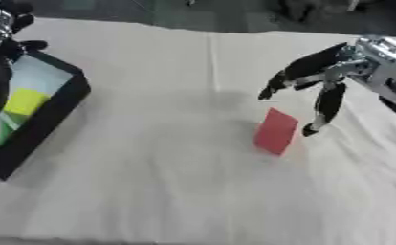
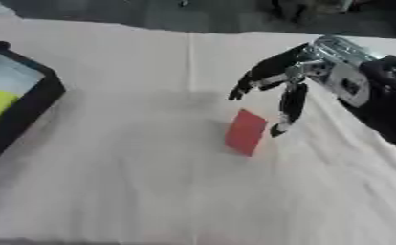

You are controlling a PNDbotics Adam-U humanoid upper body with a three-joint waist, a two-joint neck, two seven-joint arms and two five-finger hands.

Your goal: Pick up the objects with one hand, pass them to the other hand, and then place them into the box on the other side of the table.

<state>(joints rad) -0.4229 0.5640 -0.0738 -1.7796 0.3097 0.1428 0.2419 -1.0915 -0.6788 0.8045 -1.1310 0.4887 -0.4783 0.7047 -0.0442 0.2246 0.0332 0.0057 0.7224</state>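
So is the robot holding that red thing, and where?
Not clearly. The right hand is spread open just above the red block; one fingertip sits beside its upper right edge. Contact cannot be told.

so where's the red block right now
The red block lies on the white cloth, right of centre, just below the open right hand and well away from the black box on the left.

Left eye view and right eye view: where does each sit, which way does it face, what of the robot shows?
Left eye view: in the head, angled down at the table; right hand enters upper right, left arm at the left edge beside the black box.
Right eye view: same head, same downward aim, scene shifted left; only the box's corner shows.
Shared: the same moment, the red block tilted on the cloth below the open right hand.
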